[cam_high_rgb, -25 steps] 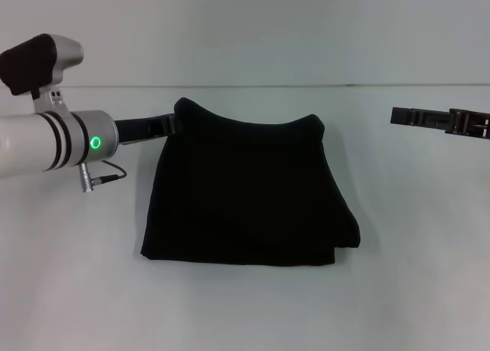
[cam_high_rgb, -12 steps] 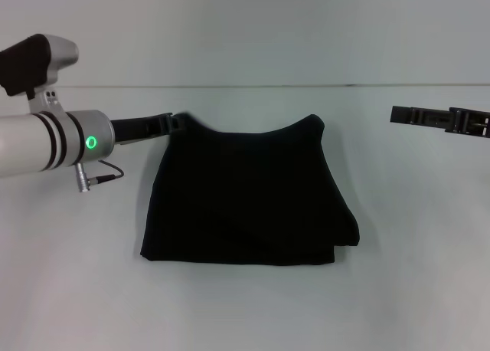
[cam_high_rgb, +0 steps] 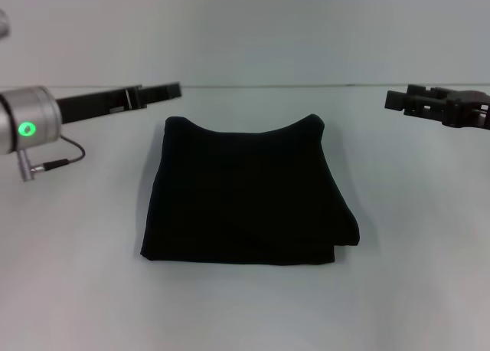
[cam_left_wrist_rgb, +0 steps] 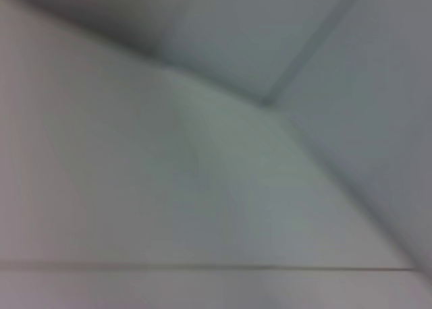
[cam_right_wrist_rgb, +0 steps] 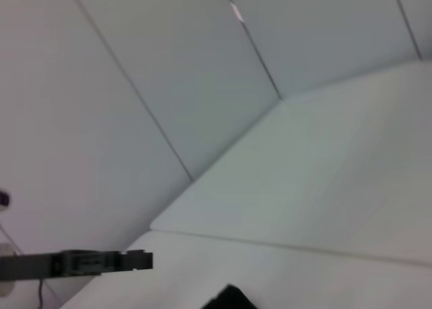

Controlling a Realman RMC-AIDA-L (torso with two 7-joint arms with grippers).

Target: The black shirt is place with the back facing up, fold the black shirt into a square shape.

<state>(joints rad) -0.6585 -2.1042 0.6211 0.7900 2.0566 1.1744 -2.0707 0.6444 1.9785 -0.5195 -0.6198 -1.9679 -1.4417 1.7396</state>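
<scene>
left gripper (cam_high_rgb: 164, 91) withdrawn, fingers' state unclear | black shirt (cam_high_rgb: 245, 191) free, folded

The black shirt (cam_high_rgb: 246, 191) is laid flat on the desk (cam_high_rgb: 245, 305), in the middle of the head view. It is folded into a compact, nearly square packet, a little narrower at its far edge and wider at its near edge. The two far corners, at 11 and 1 o'clock, are raised a little, and the edge between them dips. At the 4 o'clock corner, layers of cloth are seen one over the other. Only plain black cloth is shown.
</scene>
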